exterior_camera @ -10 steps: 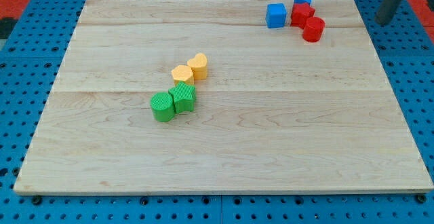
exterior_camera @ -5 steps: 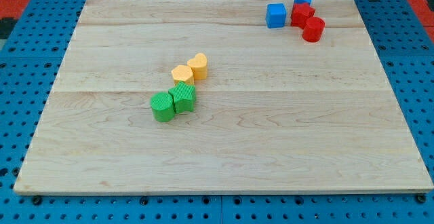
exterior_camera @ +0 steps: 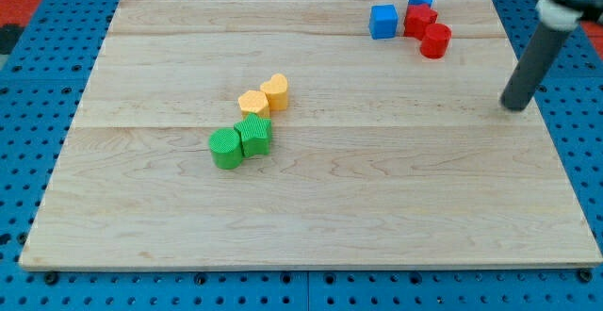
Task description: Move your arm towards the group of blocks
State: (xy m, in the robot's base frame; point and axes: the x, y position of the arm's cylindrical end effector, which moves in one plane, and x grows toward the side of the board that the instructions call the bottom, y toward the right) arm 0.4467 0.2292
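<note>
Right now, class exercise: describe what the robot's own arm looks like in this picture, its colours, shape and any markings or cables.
Only the arm's end shows: a straight, round, dark grey rod with a plain blunt end, my tip. Near the view's top right it joins a wider dark collar with a pale band. No cables, labels or markings show, and no fingers. The rest of the arm is out of view.

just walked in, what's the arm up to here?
My tip rests on the wooden board near the view's right edge, touching no block. The red and blue blocks cluster above it to its left, at the view's top. The yellow blocks and green blocks sit together mid-board, far to the tip's left. Nothing is being pushed.
</note>
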